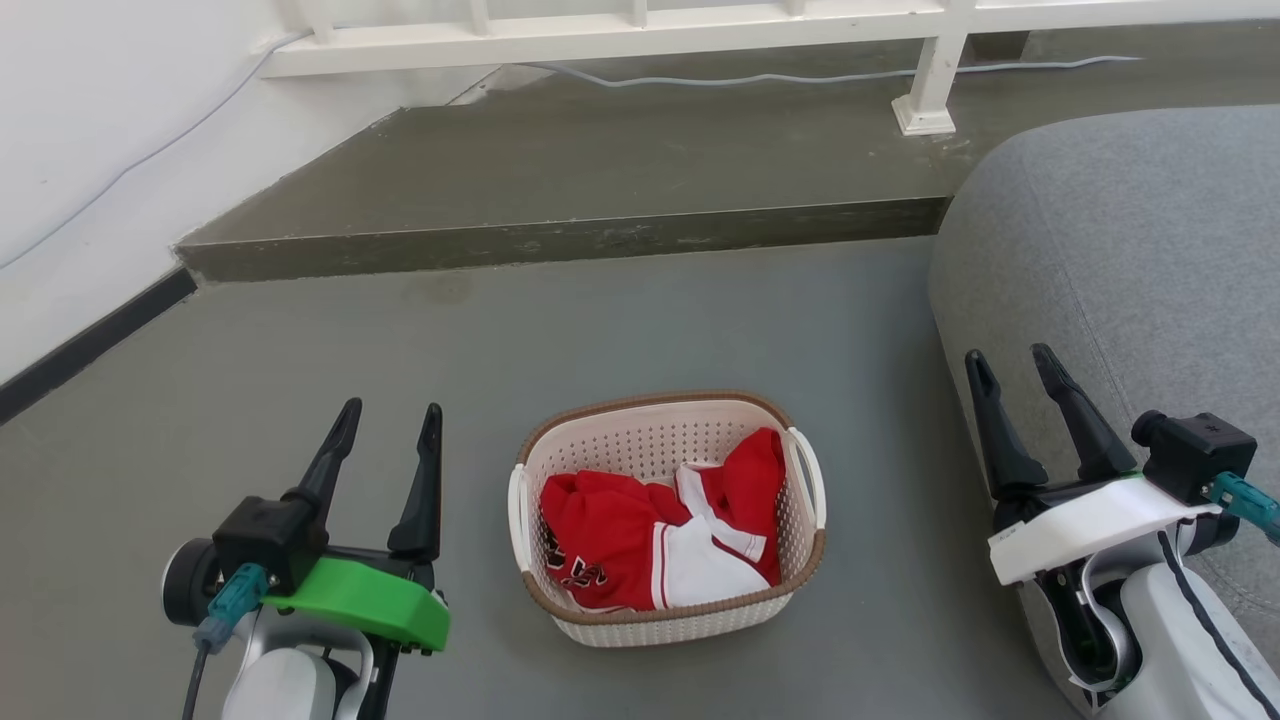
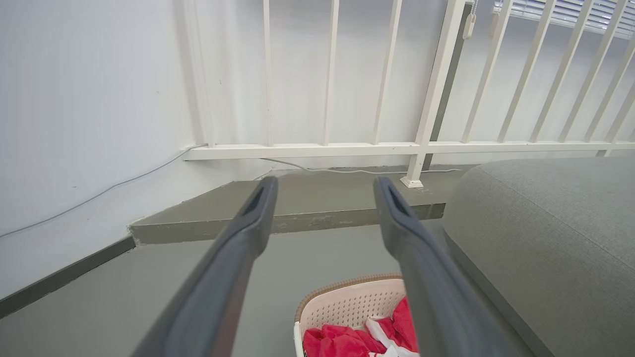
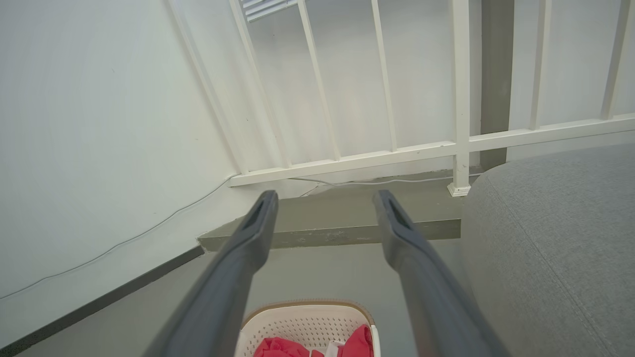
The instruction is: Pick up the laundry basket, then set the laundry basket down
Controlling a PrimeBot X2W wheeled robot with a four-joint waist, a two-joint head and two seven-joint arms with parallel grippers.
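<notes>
The laundry basket (image 1: 650, 435) stands on the grey floor between my arms, cream-white and perforated with a brown rim, white side handles, and red-and-white clothing (image 1: 650, 535) inside. My left gripper (image 1: 390, 415) is open to the basket's left, apart from it. On the basket's right, my right gripper (image 1: 1012, 362) is open too, in front of the sofa. In the left wrist view the basket (image 2: 347, 305) sits low between the left gripper's (image 2: 325, 188) spread fingers. The right wrist view shows the basket (image 3: 302, 325) at the bottom, below the right gripper (image 3: 325, 201).
A grey sofa (image 1: 1120, 250) fills the right side, close to my right arm. A raised concrete step (image 1: 560, 240) runs across ahead, with a white railing (image 1: 620, 35) and a cable behind it. A white wall (image 1: 90, 140) with a dark baseboard bounds the left.
</notes>
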